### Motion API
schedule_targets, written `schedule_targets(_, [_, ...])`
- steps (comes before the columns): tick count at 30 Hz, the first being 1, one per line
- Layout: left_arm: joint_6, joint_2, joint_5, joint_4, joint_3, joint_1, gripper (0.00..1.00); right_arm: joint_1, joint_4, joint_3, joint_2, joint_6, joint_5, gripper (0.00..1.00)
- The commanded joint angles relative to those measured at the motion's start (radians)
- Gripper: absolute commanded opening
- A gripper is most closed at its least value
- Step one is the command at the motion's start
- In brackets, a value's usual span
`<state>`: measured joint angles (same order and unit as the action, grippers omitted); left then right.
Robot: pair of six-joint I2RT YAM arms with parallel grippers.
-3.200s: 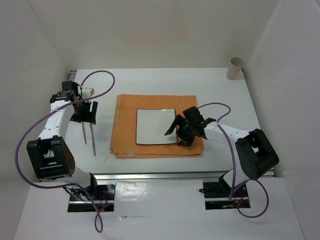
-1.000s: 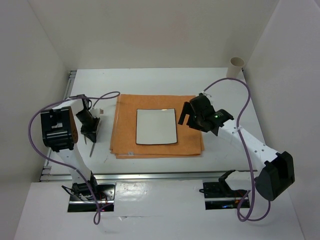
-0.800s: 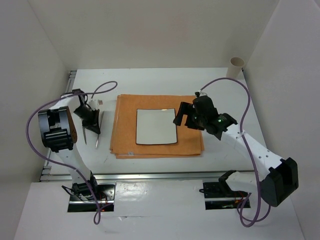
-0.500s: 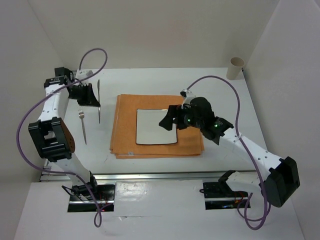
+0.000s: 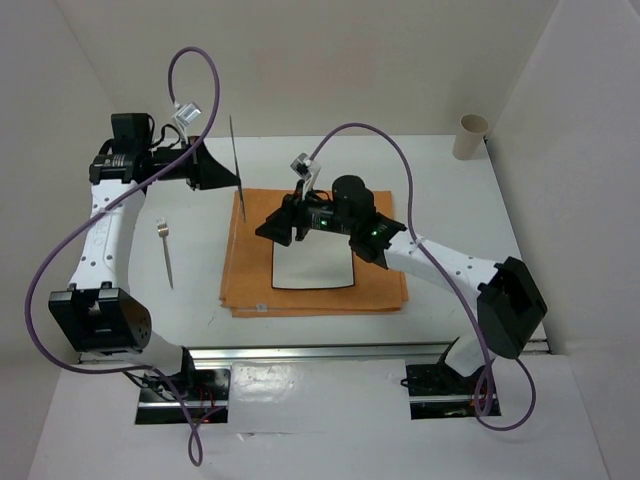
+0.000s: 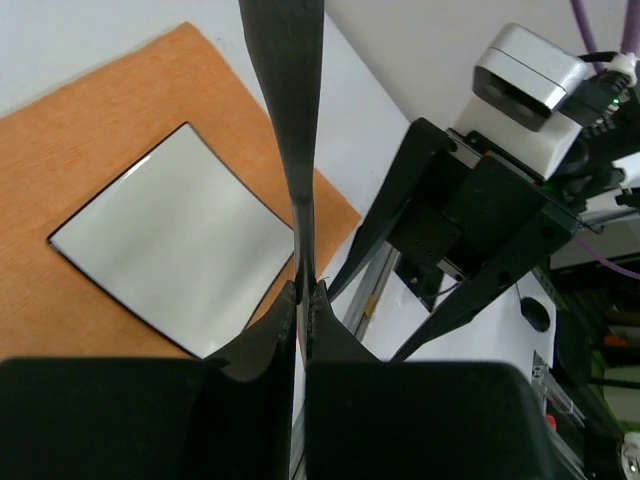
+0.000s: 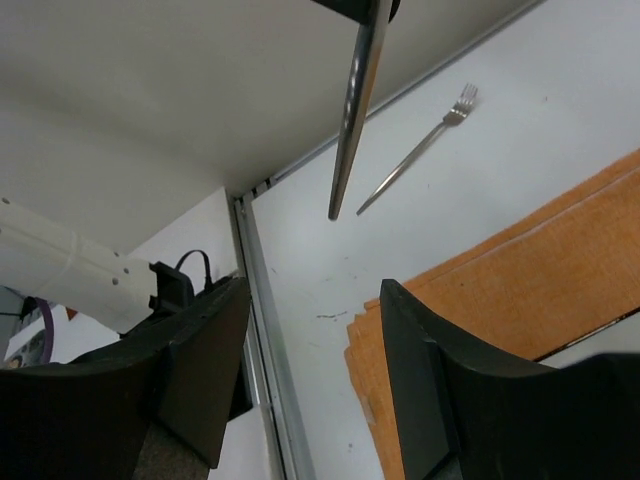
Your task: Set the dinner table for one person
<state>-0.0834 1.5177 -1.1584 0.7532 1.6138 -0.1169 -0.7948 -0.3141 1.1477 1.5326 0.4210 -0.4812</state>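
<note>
The left fingers (image 5: 225, 175) are pressed together around the middle of a knife (image 5: 233, 150). They hold it in the air, well above the white surface (image 5: 400, 165) that lies beneath both arms. In the left wrist view the knife runs straight out from the pinched tips, over the plate (image 6: 170, 240) below them. In the right wrist view one end of it hangs clear of the surface.

The right fingers (image 5: 278, 226) are spread apart and hold nothing. They hover just off one end of the knife, which shows between and beyond them in the right wrist view.

Directly under and just to the near side of the right fingers lies a square white plate with a dark rim. It sits flat on an orange placemat (image 5: 380, 290). The part of the plate's face not covered by the right arm shows plain white. The left edge of the placemat lies below the left fingertips.

A fork (image 5: 166, 255) lies flat on the surface, to the left of the placemat. It is on the near side of the left fingers and well apart from them.

A tan paper cup (image 5: 470, 135) stands upright at the far right corner of the surface, well apart from both sets of fingers. What it holds cannot be told.
</note>
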Motion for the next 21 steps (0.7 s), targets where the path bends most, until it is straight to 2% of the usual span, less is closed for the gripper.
schedule_targets(1, [-0.036, -0.04, -0.104, -0.066, -0.005, 0.032, 0.0, -0.003, -0.187, 0.03, -0.006, -0.018, -0.011, 0.62])
schedule_targets(4, [-0.015, -0.05, -0.104, -0.046, -0.005, 0.055, 0.0, -0.003, -0.187, 0.049, 0.006, -0.008, -0.056, 0.62])
schedule_targets(14, [-0.015, -0.059, -0.113, -0.058, -0.049, 0.114, 0.0, -0.003, -0.212, 0.07, 0.061, 0.021, -0.043, 0.62])
schedule_targets(21, [0.022, -0.068, -0.092, -0.026, -0.04, 0.123, 0.0, -0.003, -0.212, 0.061, 0.052, 0.021, 0.001, 0.47])
